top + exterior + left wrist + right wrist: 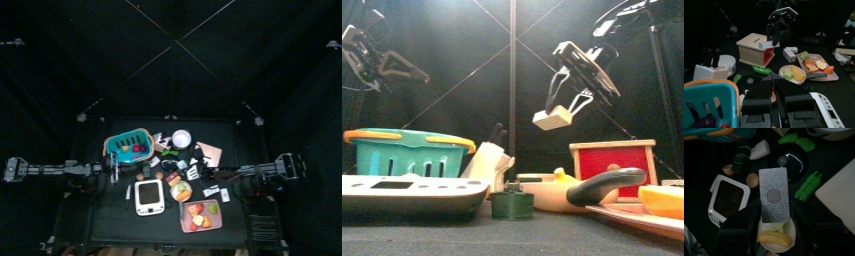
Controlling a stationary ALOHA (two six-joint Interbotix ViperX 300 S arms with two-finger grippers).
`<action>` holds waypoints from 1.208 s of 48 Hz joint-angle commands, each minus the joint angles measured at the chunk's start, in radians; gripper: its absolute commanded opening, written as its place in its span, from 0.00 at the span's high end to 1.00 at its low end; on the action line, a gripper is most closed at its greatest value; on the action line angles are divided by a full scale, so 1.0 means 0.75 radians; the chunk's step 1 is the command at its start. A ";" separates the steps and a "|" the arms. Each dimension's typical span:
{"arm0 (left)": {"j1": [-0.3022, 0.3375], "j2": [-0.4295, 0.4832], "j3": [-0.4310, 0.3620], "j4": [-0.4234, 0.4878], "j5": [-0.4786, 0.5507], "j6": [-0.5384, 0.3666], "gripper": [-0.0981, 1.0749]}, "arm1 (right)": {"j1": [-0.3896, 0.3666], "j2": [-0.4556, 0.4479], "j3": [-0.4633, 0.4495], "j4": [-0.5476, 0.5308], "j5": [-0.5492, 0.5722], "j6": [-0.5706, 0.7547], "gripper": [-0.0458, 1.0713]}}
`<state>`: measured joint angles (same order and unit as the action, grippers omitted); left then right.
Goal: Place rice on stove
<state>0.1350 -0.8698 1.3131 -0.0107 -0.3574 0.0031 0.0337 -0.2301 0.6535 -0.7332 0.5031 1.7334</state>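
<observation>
My right gripper (569,100) is shut on the rice (773,195), a flat grey speckled pack that looks like a small pale block in the front view (553,119). It hangs high above the table's middle (198,173). The stove (148,197) is a white slab with a grey panel lying at the front left; it also shows in the front view (409,190) and in the right wrist view (727,200), beside and below the rice. My left gripper (774,97) (110,170) is shut and empty, raised near the teal basket.
A teal basket (402,150) stands behind the stove. A pink tray of fruit (201,215) lies at the front right, next to a plate of yellow fruit (792,73). A wooden box with a red face (609,160), a green vegetable (761,70) and a white pot (179,139) crowd the middle.
</observation>
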 commanded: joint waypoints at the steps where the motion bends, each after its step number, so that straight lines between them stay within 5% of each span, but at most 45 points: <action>1: 0.004 0.002 -0.016 0.002 -0.012 0.000 0.52 | 0.055 0.078 -0.098 -0.121 0.045 0.168 0.35; 18: 0.002 0.000 -0.004 0.002 -0.004 -0.002 0.52 | 0.188 0.442 -0.417 -0.280 0.207 0.505 0.34; 50: 0.000 0.000 0.006 0.000 0.031 -0.002 0.52 | 0.303 0.886 -0.941 -0.027 0.485 0.663 0.34; 58: 0.000 0.000 0.006 0.002 0.049 -0.002 0.52 | 0.323 0.927 -0.992 -0.012 0.562 0.663 0.34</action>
<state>0.1335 -0.8713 1.3269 -0.0107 -0.3206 0.0000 0.2700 0.4863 -0.0491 -0.7440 0.9035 2.2289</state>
